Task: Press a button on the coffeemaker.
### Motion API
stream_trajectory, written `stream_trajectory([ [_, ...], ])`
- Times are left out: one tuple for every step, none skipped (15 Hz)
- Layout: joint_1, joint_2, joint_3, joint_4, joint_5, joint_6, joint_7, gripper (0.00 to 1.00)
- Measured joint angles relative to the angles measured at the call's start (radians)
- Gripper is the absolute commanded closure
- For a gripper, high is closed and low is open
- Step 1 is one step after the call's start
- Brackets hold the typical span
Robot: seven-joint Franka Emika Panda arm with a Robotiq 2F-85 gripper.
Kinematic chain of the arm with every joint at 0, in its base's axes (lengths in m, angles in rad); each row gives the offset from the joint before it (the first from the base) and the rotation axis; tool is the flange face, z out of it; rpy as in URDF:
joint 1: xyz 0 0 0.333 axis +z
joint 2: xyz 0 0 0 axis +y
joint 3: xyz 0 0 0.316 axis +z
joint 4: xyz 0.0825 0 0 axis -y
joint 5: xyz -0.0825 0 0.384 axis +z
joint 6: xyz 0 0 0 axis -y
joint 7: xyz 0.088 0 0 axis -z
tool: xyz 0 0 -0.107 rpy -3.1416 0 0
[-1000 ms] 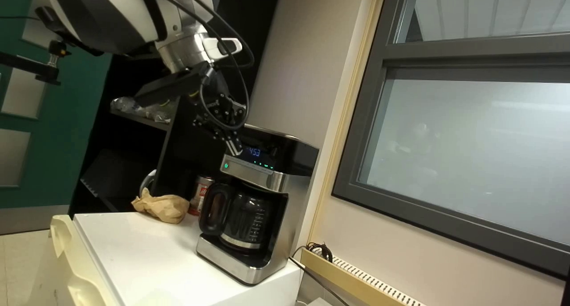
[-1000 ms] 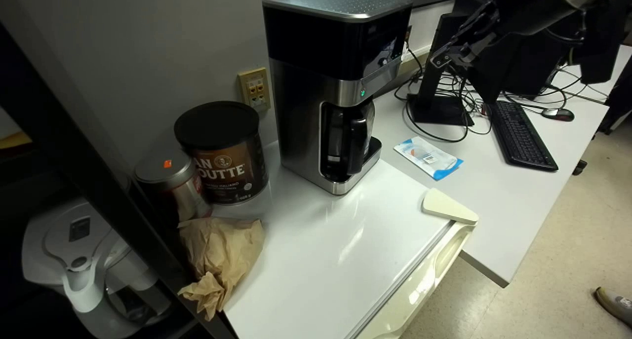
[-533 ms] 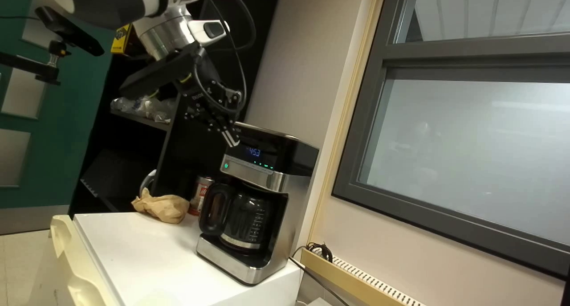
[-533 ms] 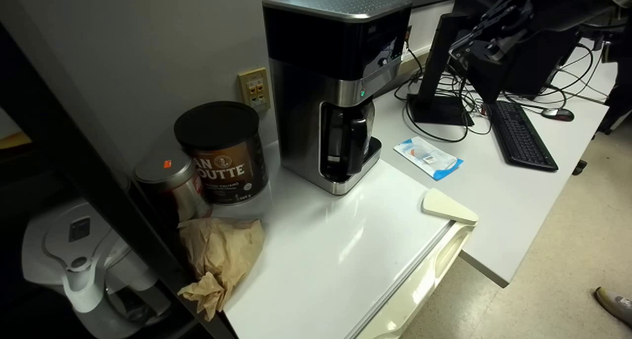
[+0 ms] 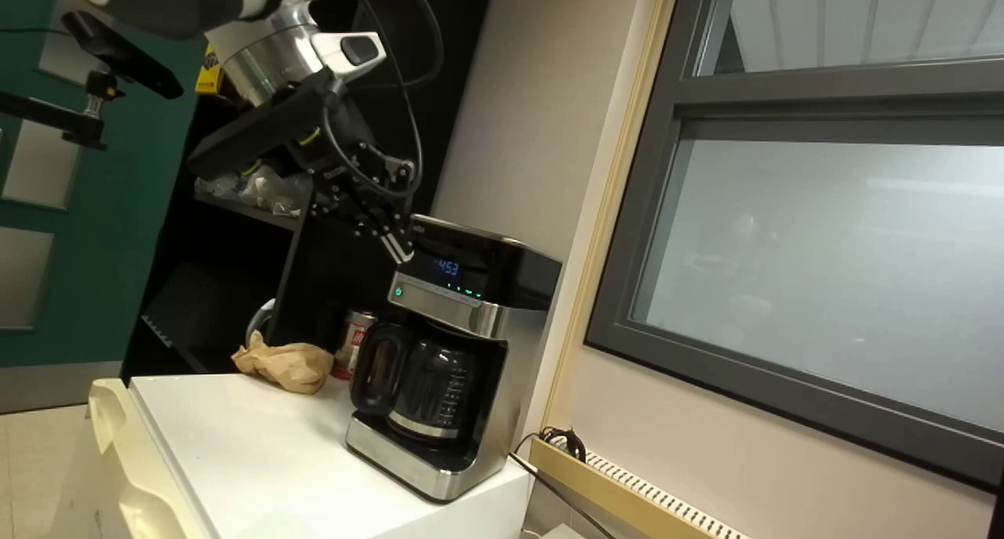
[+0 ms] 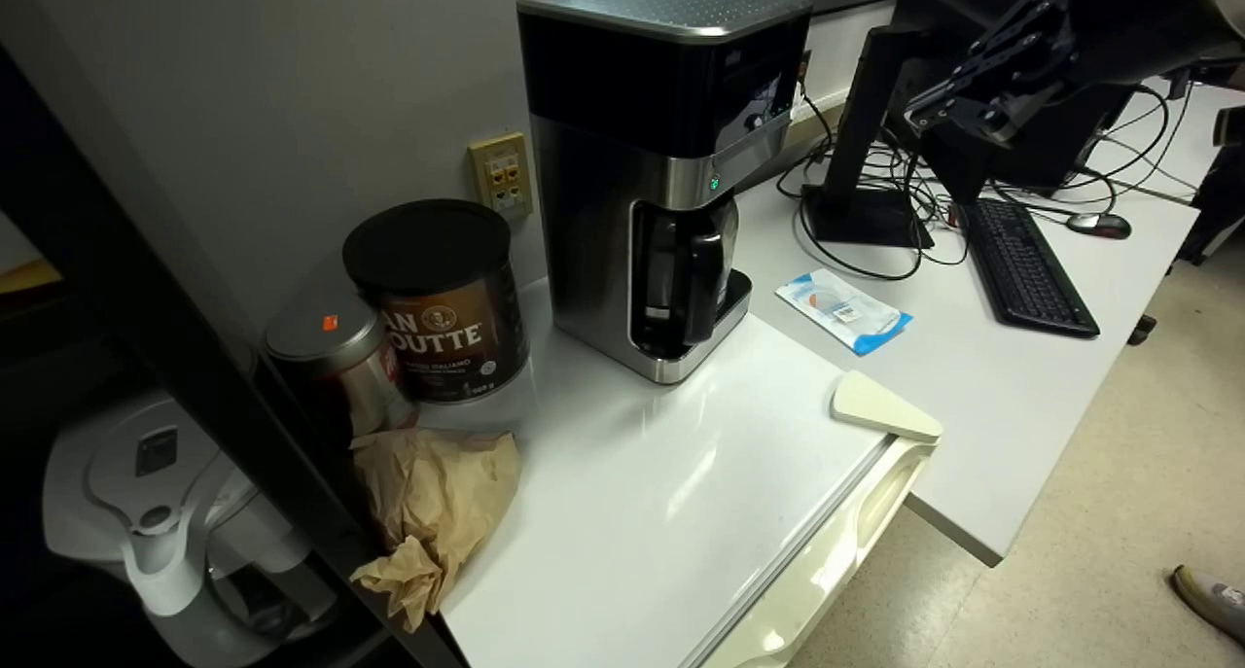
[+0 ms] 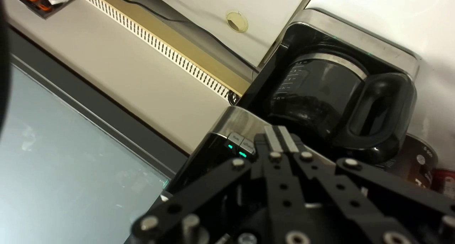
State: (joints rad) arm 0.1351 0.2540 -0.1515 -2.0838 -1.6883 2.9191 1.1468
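The coffeemaker (image 5: 451,307) is a black and silver machine standing upright on a white cabinet top, with its carafe inside. It also shows in an exterior view (image 6: 622,192) and in the wrist view (image 7: 245,123). Its display is lit blue, reading 4:53. A green-lit power button (image 5: 398,292) sits at the strip's end. Grey buttons (image 7: 241,141) with green lights show left of my fingertips in the wrist view. My gripper (image 5: 401,251) is shut and empty, fingertips together in front of the panel. It also shows in an exterior view (image 6: 932,112), apart from the machine, and in the wrist view (image 7: 280,139).
A coffee tub (image 6: 438,303), a can (image 6: 336,362) and a crumpled paper bag (image 6: 438,503) stand beside the machine. A black shelf (image 5: 227,280) is behind. A monitor stand, cables, keyboard (image 6: 1031,269) and packet (image 6: 844,308) lie on the adjoining desk.
My gripper has drawn back from the coffeemaker's panel, leftward and slightly up in one view, rightward in the other. More of the display panel is uncovered. The coffeemaker has not moved.
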Motion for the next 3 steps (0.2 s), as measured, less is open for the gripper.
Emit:
stream_trajectory([
  [0.0, -0.001, 0.0, -0.002, -0.009, -0.002, 0.009, 0.99],
  [0.0, -0.002, 0.001, -0.003, -0.016, -0.004, 0.015, 0.99],
  [0.0, -0.003, 0.002, -0.005, -0.023, -0.006, 0.019, 0.99],
])
